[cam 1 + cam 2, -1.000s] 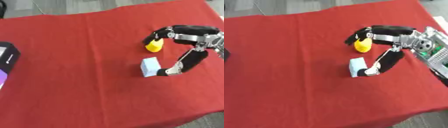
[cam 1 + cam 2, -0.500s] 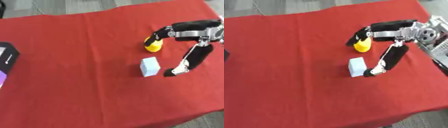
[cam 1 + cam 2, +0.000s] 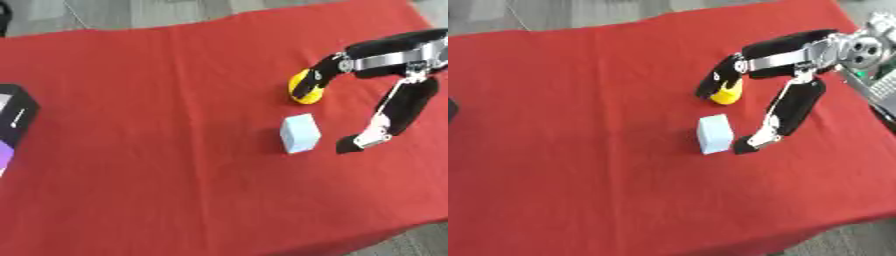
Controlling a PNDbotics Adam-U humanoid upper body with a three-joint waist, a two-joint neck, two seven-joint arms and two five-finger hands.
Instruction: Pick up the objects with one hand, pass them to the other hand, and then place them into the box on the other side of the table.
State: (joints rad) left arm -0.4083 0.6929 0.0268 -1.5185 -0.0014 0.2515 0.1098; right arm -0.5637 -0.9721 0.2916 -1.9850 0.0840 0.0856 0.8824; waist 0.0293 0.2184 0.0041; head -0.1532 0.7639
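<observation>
Pale blue block point(image 3: 300, 132) upright mid-cloth, yellow round obj point(image 3: 303, 90) just behind it, dark box point(image 3: 16, 116) far left edge

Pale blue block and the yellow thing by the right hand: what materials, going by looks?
Pale blue block: matte, flat faces, crisp edges, no gloss; probably foam or painted wood, cannot tell which. Yellow object: rounded, smooth, evenly coloured; looks like plastic or rubber. The right hand partly hides it.

I see even, bright, diffuse light with no glare on the red cloth point(image 3: 175, 150). Shadows are faint; soft ones lie under my right hand point(image 3: 798, 65) and beside the pale blue block. Both views are soft and slightly blurred throughout, and the hand's edges smear most.
</observation>
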